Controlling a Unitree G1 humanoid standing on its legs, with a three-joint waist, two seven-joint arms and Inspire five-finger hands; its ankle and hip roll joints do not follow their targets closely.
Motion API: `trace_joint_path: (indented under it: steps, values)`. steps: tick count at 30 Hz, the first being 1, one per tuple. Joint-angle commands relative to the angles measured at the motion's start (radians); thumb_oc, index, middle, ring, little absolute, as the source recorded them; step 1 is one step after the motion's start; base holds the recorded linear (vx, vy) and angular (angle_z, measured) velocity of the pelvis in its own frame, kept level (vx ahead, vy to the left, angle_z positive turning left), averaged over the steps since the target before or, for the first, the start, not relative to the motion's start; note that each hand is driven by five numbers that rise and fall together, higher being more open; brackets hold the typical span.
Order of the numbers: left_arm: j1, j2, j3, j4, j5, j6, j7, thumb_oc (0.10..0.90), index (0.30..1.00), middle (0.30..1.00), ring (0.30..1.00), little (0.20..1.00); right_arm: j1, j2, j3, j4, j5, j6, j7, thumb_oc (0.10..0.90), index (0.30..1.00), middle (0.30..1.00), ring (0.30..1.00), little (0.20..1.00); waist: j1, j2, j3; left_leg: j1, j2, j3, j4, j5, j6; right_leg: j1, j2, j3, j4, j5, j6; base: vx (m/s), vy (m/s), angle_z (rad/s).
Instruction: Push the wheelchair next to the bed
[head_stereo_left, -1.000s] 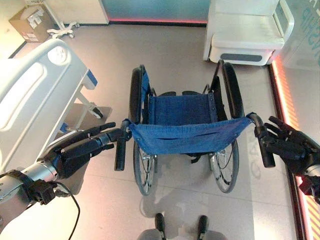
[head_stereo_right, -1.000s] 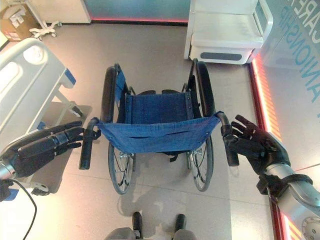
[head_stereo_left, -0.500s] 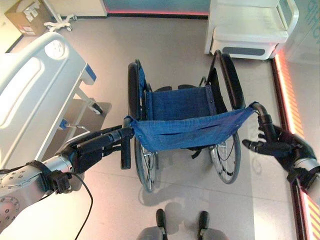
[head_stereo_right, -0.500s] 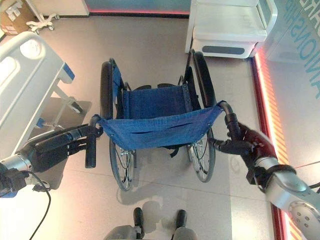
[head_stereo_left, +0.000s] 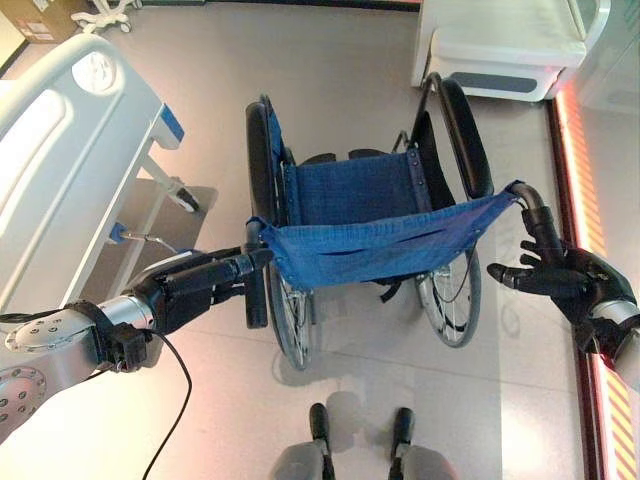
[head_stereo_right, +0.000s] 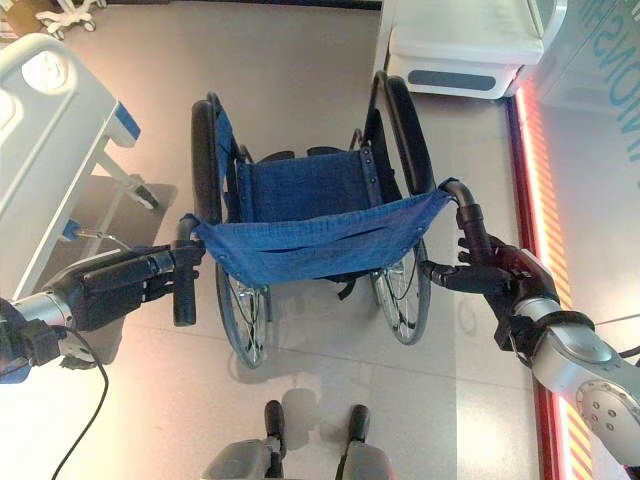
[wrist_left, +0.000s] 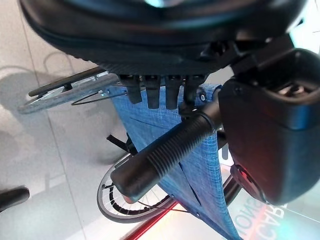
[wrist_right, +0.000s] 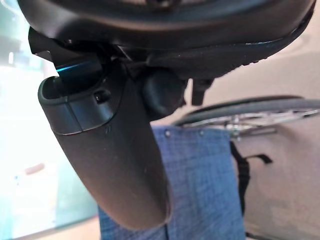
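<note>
The blue fabric-seated wheelchair (head_stereo_left: 370, 215) is being taken by its push handles: the left hand (head_stereo_left: 190, 288) lies extended along the left black ribbed grip (head_stereo_left: 256, 290), and the right hand (head_stereo_right: 490, 275) is spread against the right grip (head_stereo_right: 472, 232). Both grips are judged to need full enclosure before the chair is steered toward the white hospital bed (head_stereo_left: 60, 170) at 10 o'clock.

The wheelchair (head_stereo_left: 370, 215) has a blue woven cloth seat and backrest with a matt, denim-like weave, and shiny metal spokes on black rubber tyres. Its push handle (wrist_left: 165, 150), just beside the left hand's fingers (wrist_left: 150, 95), is matt black rubber, ribbed near the hand and smooth at the tip. The left hand (head_stereo_left: 195, 288) and right hand (head_stereo_right: 500, 275) look like matt dark plastic. The bed (head_stereo_left: 60, 170) is smooth, slightly glossy white plastic. The floor (head_stereo_left: 330, 80) is smooth and faintly reflective.
</note>
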Motion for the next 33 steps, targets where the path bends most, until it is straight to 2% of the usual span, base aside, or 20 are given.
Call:
trace_joint_path:
  steps: [1, 8, 15, 21, 28, 33]
  values:
    - [0.028, 0.024, 0.041, -0.07, 0.02, 0.017, -0.135, 0.8, 0.9, 0.9, 0.9, 0.9, -0.042, -0.108, 0.014, -0.017, 0.027, -0.036, -0.045, 0.4, 0.3, 0.3, 0.3, 0.3, -0.042, 0.008, -0.005, -0.014, 0.031, 0.047, 0.007, 0.034, -0.038, -0.019, -0.008, -0.007, 0.018, 0.053, 0.009, 0.0, 0.0, 0.0]
    - [0.084, 0.049, 0.113, -0.063, 0.006, 0.022, -0.154, 0.8, 0.9, 0.9, 0.9, 0.9, -0.021, -0.128, -0.021, -0.01, 0.037, -0.043, -0.033, 0.4, 0.3, 0.3, 0.3, 0.3, -0.037, 0.009, -0.016, -0.007, 0.031, 0.047, 0.005, 0.032, -0.04, -0.011, -0.007, -0.02, 0.016, 0.049, 0.007, 0.0, 0.0, 0.0]
    - [0.129, 0.057, 0.168, -0.046, 0.056, 0.017, -0.138, 0.8, 0.9, 0.9, 0.9, 0.9, 0.002, -0.139, -0.051, -0.008, 0.042, -0.049, -0.026, 0.4, 0.3, 0.3, 0.3, 0.3, -0.035, 0.012, -0.021, -0.006, 0.033, 0.048, 0.006, 0.032, -0.042, -0.009, -0.008, -0.028, 0.017, 0.046, 0.005, 0.0, 0.0, 0.0]
    - [0.214, 0.06, 0.269, -0.03, 0.057, 0.017, -0.15, 0.8, 0.9, 0.9, 0.9, 0.9, 0.05, -0.151, -0.11, -0.011, 0.056, -0.052, -0.005, 0.4, 0.3, 0.3, 0.3, 0.3, -0.034, 0.014, -0.024, -0.008, 0.032, 0.049, 0.004, 0.033, -0.044, -0.01, -0.009, -0.036, 0.017, 0.046, 0.005, 0.0, 0.0, 0.0]
    - [0.356, 0.068, 0.429, -0.016, 0.149, 0.011, -0.186, 0.8, 0.9, 0.9, 0.9, 0.9, 0.118, -0.171, -0.196, -0.011, 0.082, -0.05, 0.028, 0.4, 0.3, 0.3, 0.3, 0.3, -0.028, 0.018, -0.028, -0.01, 0.029, 0.048, 0.003, 0.034, -0.045, -0.011, -0.009, -0.046, 0.015, 0.046, 0.005, 0.0, 0.0, 0.0]
    - [0.446, 0.065, 0.532, -0.002, 0.122, -0.033, -0.195, 0.8, 0.9, 0.9, 0.9, 0.9, 0.162, -0.182, -0.247, -0.011, 0.103, -0.055, 0.049, 0.4, 0.3, 0.3, 0.3, 0.3, -0.026, 0.021, -0.027, -0.01, 0.028, 0.047, 0.0, 0.035, -0.047, -0.011, -0.013, -0.053, 0.015, 0.048, 0.007, 0.0, 0.0, 0.0]
